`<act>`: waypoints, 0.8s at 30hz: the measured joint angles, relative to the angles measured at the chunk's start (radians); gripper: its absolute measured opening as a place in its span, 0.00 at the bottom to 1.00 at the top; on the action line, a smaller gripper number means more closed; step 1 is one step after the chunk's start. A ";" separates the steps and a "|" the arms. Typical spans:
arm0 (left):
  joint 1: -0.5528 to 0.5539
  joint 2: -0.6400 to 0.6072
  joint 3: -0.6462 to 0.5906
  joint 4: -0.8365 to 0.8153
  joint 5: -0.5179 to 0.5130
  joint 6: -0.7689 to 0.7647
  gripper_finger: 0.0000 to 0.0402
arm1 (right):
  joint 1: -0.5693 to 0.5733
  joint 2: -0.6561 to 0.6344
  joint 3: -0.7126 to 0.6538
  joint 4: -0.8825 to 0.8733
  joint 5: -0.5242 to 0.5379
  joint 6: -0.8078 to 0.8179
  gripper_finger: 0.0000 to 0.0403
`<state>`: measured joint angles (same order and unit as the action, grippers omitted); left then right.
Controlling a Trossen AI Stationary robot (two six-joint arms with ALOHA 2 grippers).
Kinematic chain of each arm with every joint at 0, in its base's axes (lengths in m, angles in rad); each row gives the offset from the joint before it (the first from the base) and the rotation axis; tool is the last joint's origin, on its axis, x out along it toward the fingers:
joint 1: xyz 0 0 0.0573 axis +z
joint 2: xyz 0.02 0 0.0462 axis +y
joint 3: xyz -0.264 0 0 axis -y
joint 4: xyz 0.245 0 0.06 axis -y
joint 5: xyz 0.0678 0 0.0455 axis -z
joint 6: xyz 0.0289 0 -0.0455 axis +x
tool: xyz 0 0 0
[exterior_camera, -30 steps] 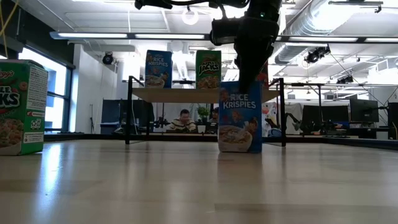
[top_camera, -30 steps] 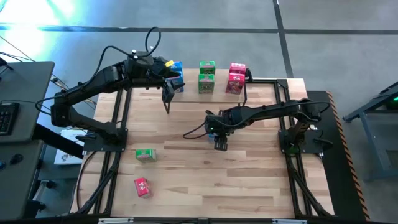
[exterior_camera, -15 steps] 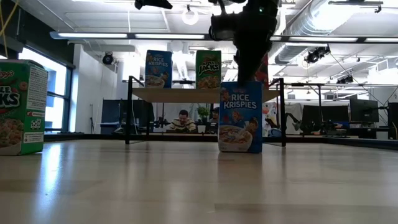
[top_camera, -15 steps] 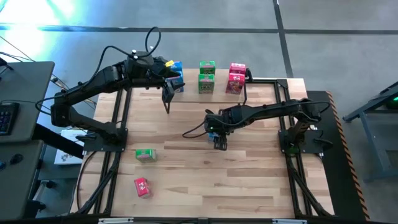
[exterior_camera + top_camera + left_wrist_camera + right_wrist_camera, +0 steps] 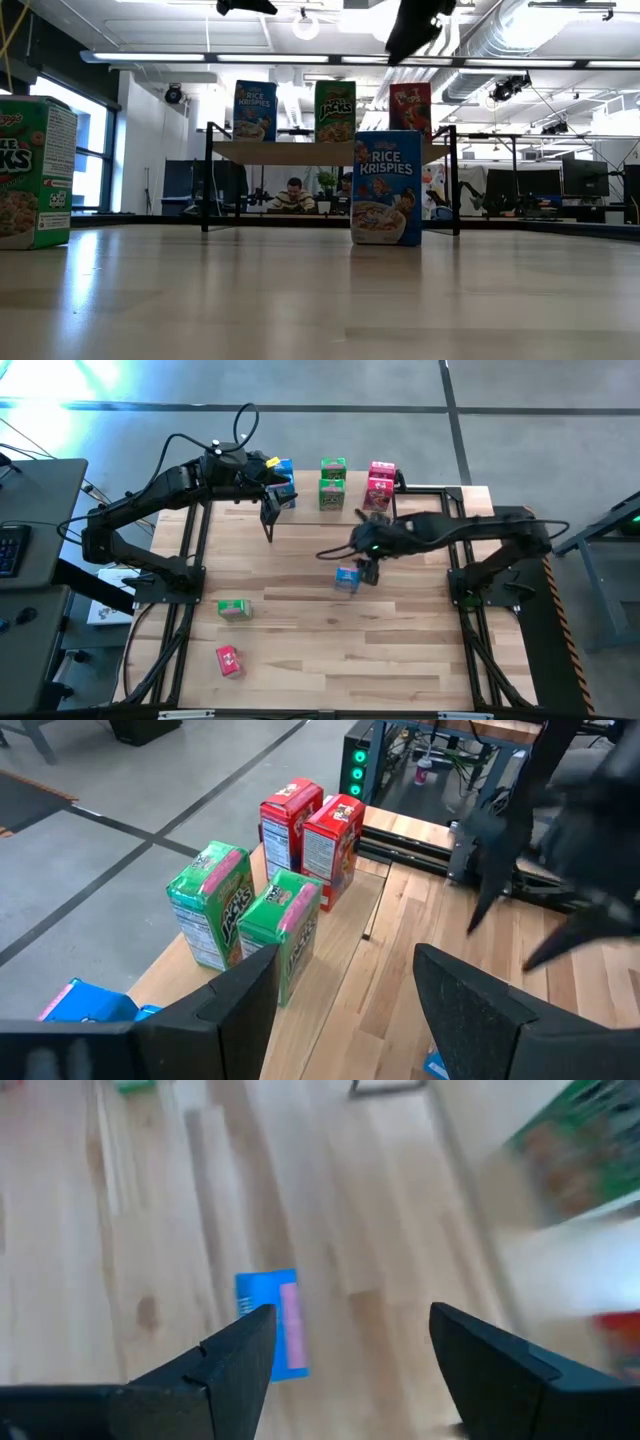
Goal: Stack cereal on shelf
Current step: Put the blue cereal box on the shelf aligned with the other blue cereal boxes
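**Blue box stands alone on the wood**

Black right claw [image 5: 370, 572] hangs open and empty above the blue cereal box [image 5: 347, 579], which reads "Rice Krispies". The left claw [image 5: 270, 512] waits open by the shelf [image 5: 330, 152]. The wooden table [image 5: 400, 650] is pale. People sit in the room behind. The green box [image 5: 33, 170] at the edge is cut off.

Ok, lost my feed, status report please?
Right claw open, empty, above the table. Left claw open, waiting by the shelf. Blue cereal box upright mid-table, two more boxes out front. Nothing in the way.
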<state>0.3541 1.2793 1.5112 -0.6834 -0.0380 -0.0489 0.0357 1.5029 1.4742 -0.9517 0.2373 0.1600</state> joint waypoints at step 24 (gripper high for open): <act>0.000 0.000 0.000 0.000 0.000 0.000 0.55 | -0.010 -0.908 -0.727 0.473 0.040 -0.082 0.64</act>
<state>0.3542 1.2793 1.5112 -0.6831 -0.0380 -0.0487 0.0261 0.5952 0.7472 -0.4784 0.2775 0.0781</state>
